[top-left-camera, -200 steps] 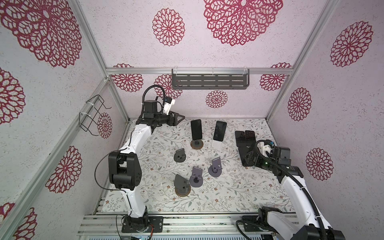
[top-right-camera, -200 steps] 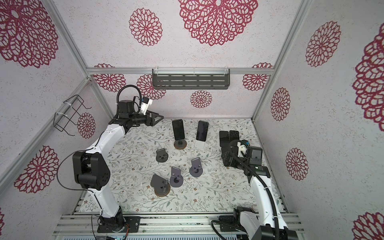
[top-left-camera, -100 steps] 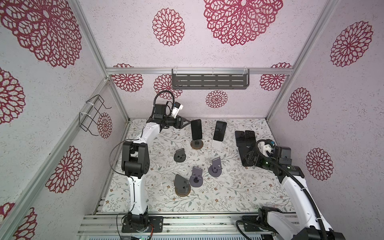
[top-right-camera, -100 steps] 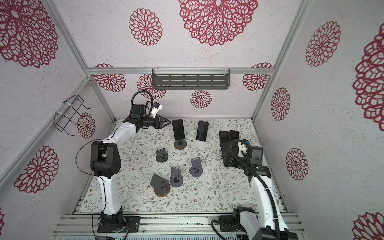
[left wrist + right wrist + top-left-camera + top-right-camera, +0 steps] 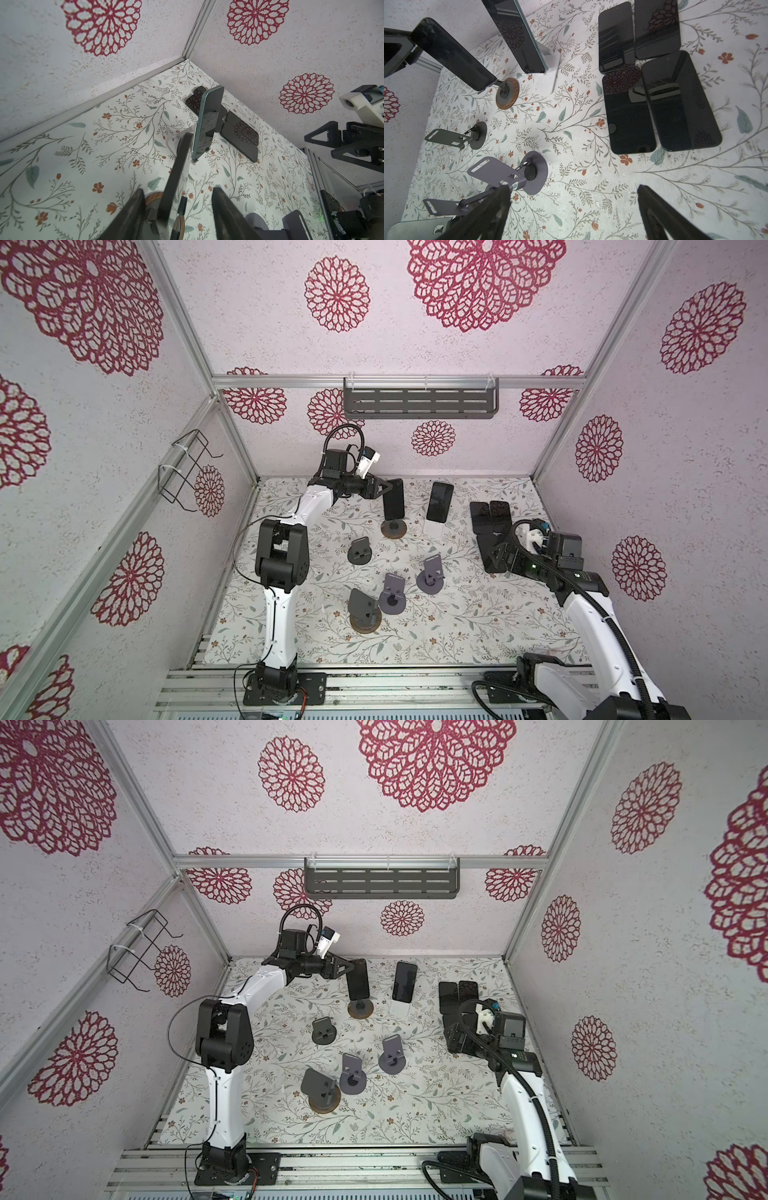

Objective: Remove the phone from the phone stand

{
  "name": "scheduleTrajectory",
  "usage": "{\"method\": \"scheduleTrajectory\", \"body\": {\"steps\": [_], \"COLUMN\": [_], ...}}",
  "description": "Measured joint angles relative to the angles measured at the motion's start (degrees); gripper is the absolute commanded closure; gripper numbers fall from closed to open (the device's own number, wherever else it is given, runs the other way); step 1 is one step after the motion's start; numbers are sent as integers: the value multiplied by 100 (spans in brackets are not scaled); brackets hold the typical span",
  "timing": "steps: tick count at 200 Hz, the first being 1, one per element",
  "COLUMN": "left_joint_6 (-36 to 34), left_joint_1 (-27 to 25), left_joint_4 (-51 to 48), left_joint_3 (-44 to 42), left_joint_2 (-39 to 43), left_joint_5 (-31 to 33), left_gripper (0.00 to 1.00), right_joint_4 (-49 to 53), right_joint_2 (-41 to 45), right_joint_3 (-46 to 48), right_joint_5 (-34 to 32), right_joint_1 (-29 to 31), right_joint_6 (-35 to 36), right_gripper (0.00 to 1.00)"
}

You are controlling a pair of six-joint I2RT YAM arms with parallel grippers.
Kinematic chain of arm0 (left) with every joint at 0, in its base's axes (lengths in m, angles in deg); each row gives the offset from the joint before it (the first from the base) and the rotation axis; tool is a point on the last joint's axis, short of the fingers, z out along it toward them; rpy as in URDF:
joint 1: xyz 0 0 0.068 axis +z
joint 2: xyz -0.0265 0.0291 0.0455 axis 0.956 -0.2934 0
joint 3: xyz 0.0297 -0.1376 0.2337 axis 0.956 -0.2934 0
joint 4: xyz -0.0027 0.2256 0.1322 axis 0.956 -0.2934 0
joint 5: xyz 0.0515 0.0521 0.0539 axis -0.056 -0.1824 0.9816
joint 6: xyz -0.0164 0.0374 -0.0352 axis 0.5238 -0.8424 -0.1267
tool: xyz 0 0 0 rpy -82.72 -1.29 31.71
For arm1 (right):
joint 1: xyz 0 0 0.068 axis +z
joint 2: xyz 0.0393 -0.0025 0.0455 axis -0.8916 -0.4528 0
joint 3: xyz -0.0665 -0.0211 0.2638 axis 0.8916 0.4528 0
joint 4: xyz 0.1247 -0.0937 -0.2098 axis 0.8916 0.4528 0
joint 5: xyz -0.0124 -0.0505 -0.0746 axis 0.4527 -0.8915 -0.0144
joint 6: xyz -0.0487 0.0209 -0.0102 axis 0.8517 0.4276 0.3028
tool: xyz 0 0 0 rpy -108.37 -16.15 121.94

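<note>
- Now the phone stands nearly upright on its stand, the one with the wood-rimmed round base, near the back edge of the table and a little left of the middle.
- The left claw reaches in from the left at the phone's upper end.
- In the left wrist view the phone shows edge-on between the two fingers, with a gap on each side. The claw is partly open around the phone and has hold of nothing yet.
- As I judge it, the approach is done and the step in hand is the grip itself.
- The next move calls for pressing the fingers onto the phone's two flat faces. The phone should then be drawn up along its own lean so its lower edge clears the stand's lip.
- Nothing holds the base down, so a sideways pull could drag or tip the stand.
- Just beside it on the right, a second phone leans on a white stand; the lift should keep clear of it.
- Four flat phones lie near the right edge, which looks like the likely place to set this one down.
- The right claw hovers over the table near them, fingers spread wide and empty.
- Empty stands sit in the table's middle.
</note>
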Motion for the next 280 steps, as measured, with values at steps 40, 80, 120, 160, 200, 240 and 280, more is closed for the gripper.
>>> {"method": "scheduleTrajectory", "body": {"steps": [40,80,120,160,200,240,280], "left_joint_6": [85,208,216,227,221,409,855], "left_joint_1": [13,13,13,-17,-136,-208,-308], "left_joint_4": [90,188,164,111,-83,-293,-636], "left_joint_3": [13,28,68,79,79,31,-448], "left_joint_2": [-4,-101,-179,-168,-39,337,1615], "left_joint_5": [-2,-122,-138,-149,116,546,1228], "left_gripper": [54,69,83,91,95,100,100], "right_joint_4": [42,85,101,105,103,153,120], "right_joint_2": [15,28,90,90,109,131,120], "right_joint_3": [0,0,0,0,0,-216,-717], "right_joint_5": [-17,-98,-120,-127,-125,-136,-214], "right_joint_1": [0,0,0,0,26,157,485], "right_joint_6": [2,2,4,2,2,-11,-72], "right_gripper": [2,2,2,2,4,7,13]}}
